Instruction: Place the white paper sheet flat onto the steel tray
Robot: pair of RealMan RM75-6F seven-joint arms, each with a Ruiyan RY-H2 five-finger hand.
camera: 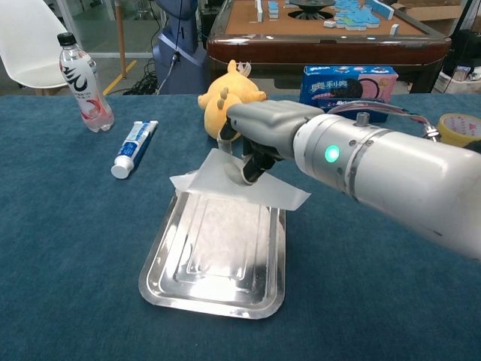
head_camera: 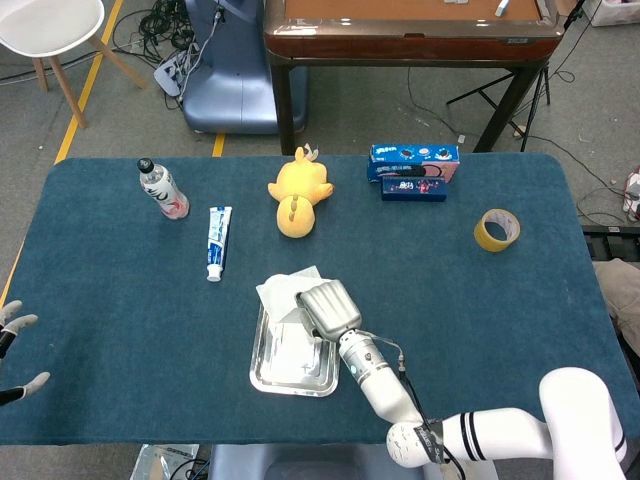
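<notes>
Paper sheet [camera: 225, 183], thin, light and floppy, hung tilted over the far end of the steel tray [camera: 214, 286], pinched near its middle by the right hand [camera: 259, 135]; edge grips would sag; left hand [head_camera: 15, 350] lay open, empty.

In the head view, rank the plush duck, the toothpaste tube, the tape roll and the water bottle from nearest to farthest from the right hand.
Measured from the right hand, which holds the paper over the tray:
1. Plush duck, just beyond the hand, toward the far edge.
2. Toothpaste tube, to the left of the hand.
3. Tape roll and water bottle, on opposite sides, are too close to call.
</notes>
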